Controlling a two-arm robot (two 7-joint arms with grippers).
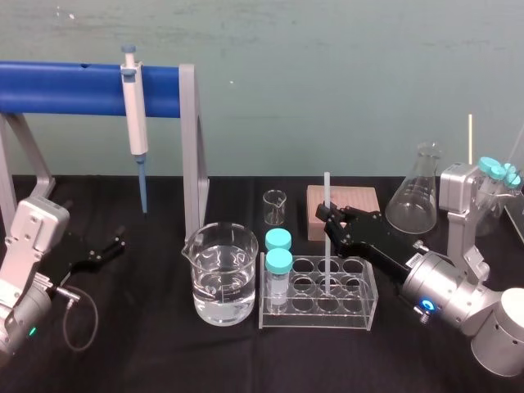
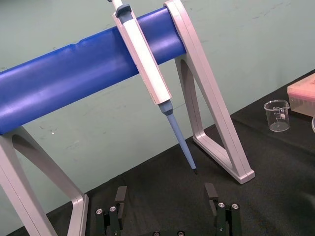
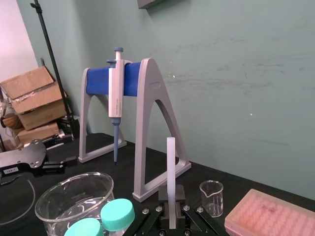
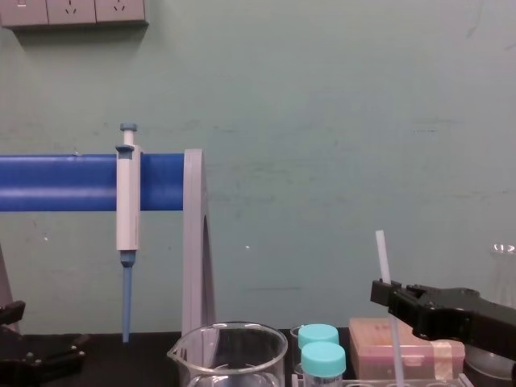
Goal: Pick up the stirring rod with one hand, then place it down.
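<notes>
Right of centre in the head view, the right gripper is clamped on the stirring rod, holding it upright with its lower end down in the clear rack. At far left the left gripper sits parked, fingers spread, holding nothing. The small beaker carries print too small to read.

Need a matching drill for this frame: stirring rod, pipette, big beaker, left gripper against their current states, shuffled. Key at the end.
Things:
1. stirring rod
2. pipette
3. large beaker
4. left gripper

States:
A. open, idle at far left
B. holds clear liquid
C. clamped upright in the right gripper
D. hangs from the blue bar

Pairs: 1-C, 2-D, 3-B, 4-A
</notes>
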